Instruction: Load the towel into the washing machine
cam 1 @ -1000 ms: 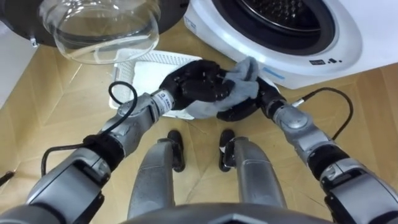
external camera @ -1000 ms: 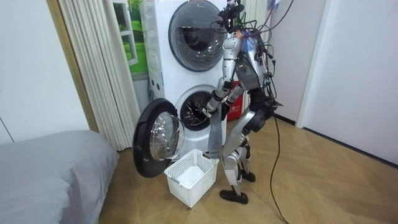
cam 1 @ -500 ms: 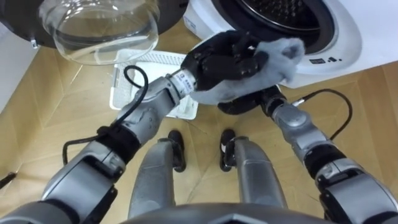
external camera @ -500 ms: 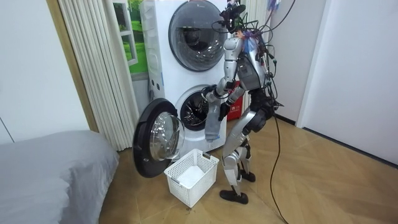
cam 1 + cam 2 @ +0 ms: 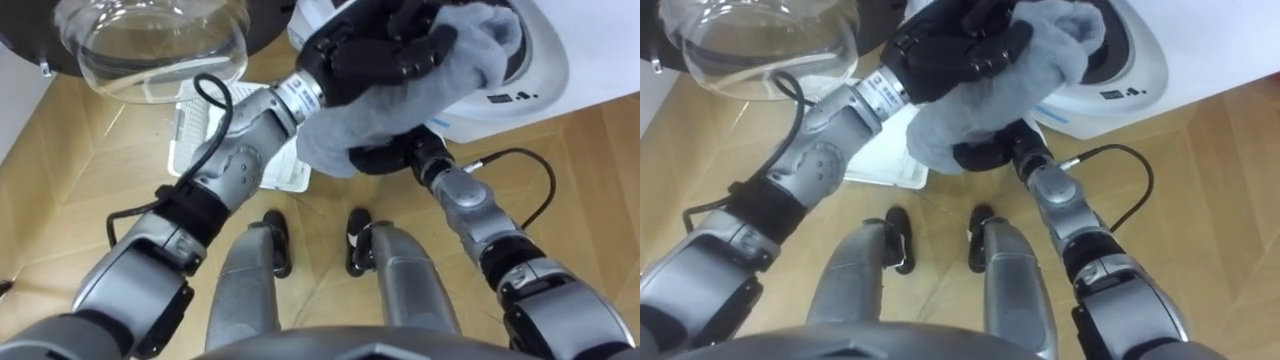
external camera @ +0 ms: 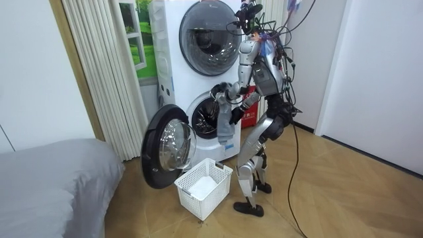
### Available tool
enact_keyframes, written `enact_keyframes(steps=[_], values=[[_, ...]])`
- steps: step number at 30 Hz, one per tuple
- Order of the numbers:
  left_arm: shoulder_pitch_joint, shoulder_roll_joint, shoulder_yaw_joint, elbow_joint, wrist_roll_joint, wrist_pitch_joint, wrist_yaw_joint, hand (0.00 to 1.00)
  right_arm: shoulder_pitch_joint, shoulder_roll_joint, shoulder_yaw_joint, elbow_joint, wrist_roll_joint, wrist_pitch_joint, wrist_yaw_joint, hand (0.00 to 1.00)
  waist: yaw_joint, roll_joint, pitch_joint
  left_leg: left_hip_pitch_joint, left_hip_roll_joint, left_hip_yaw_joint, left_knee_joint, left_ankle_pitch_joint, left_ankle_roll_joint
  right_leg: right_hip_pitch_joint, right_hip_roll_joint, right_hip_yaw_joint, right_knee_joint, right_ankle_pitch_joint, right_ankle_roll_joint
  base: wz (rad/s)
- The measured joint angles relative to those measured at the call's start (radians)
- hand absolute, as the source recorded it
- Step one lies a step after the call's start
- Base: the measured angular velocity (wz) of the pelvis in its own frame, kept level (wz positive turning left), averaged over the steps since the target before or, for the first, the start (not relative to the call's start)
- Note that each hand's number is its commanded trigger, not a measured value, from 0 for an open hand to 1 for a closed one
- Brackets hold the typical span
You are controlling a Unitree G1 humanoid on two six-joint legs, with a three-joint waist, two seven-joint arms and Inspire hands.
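Observation:
My left hand (image 5: 375, 50) is shut on a grey towel (image 5: 420, 90), bunched in its curled fingers and held high against the lower rim of the washing machine's (image 5: 545, 80) open drum. The cloth hangs down from that grip. Beneath the bundle sits my right hand (image 5: 390, 158), dark and partly covered by the towel's lower folds. In the room view the towel (image 6: 225, 122) dangles in front of the lower drum opening (image 6: 201, 119), where I stand upright facing the machine.
The round glass door (image 5: 150, 40) swings open to my left. A white mesh basket (image 5: 190, 130) sits on the wooden floor below it, close to my feet. A second machine (image 6: 210, 36) is stacked above; a bed (image 6: 53, 178) lies at the room view's left.
My left hand has lifted the towel from above the basket up to the drum's rim. The right hand stays low under the cloth.

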Motion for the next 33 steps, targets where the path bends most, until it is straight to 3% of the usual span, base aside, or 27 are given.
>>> enact_keyframes(steps=[2, 10, 12, 14, 16, 19, 22, 24, 27, 33], values=[[-0.01, 0.0, 0.017, 0.0, 0.0, 0.0, 0.0, 0.0, -0.004, 0.008, -0.006, 0.003, 0.012, -0.008, 0.0, 1.0, -0.01, 0.0, -0.0002, 0.0, -0.001, -0.005, 0.0, 0.0, 0.0, 0.001, -0.002, -0.002, 0.0, 0.0, 0.0, 0.0], [-0.016, -0.011, 0.037, -0.002, -0.013, 0.0, -0.001, 0.0, 0.002, 0.02, -0.02, 0.02, 0.015, -0.004, 0.001, 1.0, -0.003, -0.001, -0.0018, 0.033, 0.0, -0.012, -0.006, 0.002, -0.002, 0.044, 0.005, -0.009, -0.023, 0.004, 0.0, 0.0], [-0.016, -0.053, 0.083, -0.022, -0.087, -0.002, -0.006, 0.0, 0.001, 0.021, -0.02, 0.061, 0.006, 0.031, 0.004, 1.0, 0.024, 0.001, -0.0036, 0.037, 0.002, -0.013, -0.019, 0.002, -0.003, 0.052, 0.009, -0.009, -0.037, 0.012, 0.001, -0.02], [-0.017, -0.069, 0.103, -0.028, -0.198, -0.026, -0.023, 0.0, 0.003, 0.015, -0.019, 0.102, 0.001, 0.077, 0.015, 1.0, 0.046, 0.001, -0.0034, 0.046, -0.003, -0.009, -0.029, 0.004, -0.002, 0.053, 0.005, -0.004, -0.037, 0.014, 0.001, -0.07], [-0.007, -0.055, 0.109, -0.02, -0.267, -0.039, -0.027, 0.0, 0.015, 0.017, -0.017, 0.118, -0.005, 0.128, 0.039, 1.0, 0.065, 0.001, -0.0028, 0.058, -0.011, 0.0, -0.049, 0.011, -0.001, 0.053, -0.005, -0.002, -0.037, 0.014, 0.001, -0.02], [0.049, 0.003, 0.109, 0.075, -0.277, -0.037, -0.033, 0.0, 0.039, 0.013, -0.018, 0.114, -0.077, 0.184, 0.063, 1.0, 0.094, 0.003, -0.0017, 0.078, -0.02, 0.016, -0.082, 0.022, -0.002, 0.053, -0.011, 0.006, -0.04, 0.014, 0.002, -0.04], [0.186, 0.082, 0.119, 0.25, -0.222, -0.018, -0.026, 0.0, 0.047, 0.004, -0.019, 0.112, -0.115, 0.213, 0.07, 1.0, 0.105, 0.02, 0.0021, 0.072, -0.019, 0.008, -0.101, 0.027, -0.007, 0.051, -0.008, -0.004, -0.061, 0.016, -0.002, 0.04], [0.244, 0.109, 0.117, 0.338, -0.168, -0.015, -0.019, 0.0, 0.054, -0.023, -0.017, 0.108, -0.105, 0.212, 0.08, 1.0, 0.115, 0.029, 0.0064, 0.064, -0.021, 0.0, -0.106, 0.028, -0.009, 0.047, -0.009, -0.012, -0.069, 0.015, -0.003, 0.14], [0.292, 0.12, 0.12, 0.456, -0.035, -0.015, 0.016, 0.0, 0.065, -0.062, -0.019, 0.108, -0.067, 0.212, 0.087, 1.0, 0.142, 0.035, 0.0078, 0.053, -0.035, -0.003, -0.114, 0.032, -0.006, 0.032, -0.024, -0.018, -0.063, 0.005, 0.001, 0.13], [0.31, 0.112, 0.116, 0.535, 0.073, -0.017, 0.076, 0.0, 0.038, -0.102, -0.021, 0.138, -0.061, 0.203, 0.094, 1.0, 0.156, 0.035, 0.008, 0.032, -0.043, -0.009, -0.11, 0.033, -0.005, 0.015, -0.034, -0.027, -0.055, -0.002, 0.004, 0.06]])
